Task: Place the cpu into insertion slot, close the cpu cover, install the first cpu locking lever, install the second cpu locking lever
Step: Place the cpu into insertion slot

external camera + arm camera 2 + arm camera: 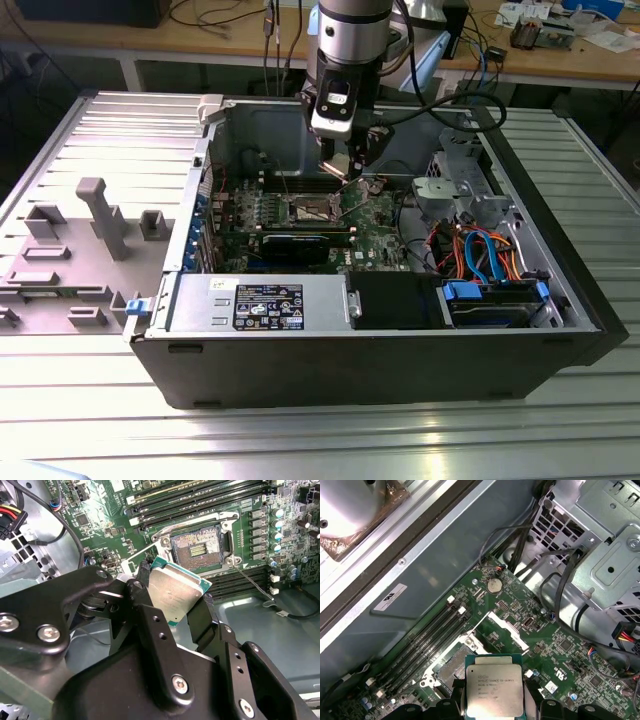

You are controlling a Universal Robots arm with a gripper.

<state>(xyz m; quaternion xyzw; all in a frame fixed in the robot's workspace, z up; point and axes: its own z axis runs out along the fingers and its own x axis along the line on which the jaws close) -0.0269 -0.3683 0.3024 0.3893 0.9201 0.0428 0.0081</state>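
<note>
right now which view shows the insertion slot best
Second wrist view: the insertion slot shows whole, dark centre bare. In the first wrist view the cpu hides part of it; the exterior view shows it far off.

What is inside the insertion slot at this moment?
In the second wrist view the insertion slot holds no chip, only bare contacts. In the first wrist view the cpu, held in the gripper, hides part of it.

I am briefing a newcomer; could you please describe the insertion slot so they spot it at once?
Look inside the open computer case, at the green motherboard. Beside the long black memory slots sits the insertion slot, near the cpu in the gripper. Unlike them it is square, with a dark centre inside a shiny metal rim.
</note>
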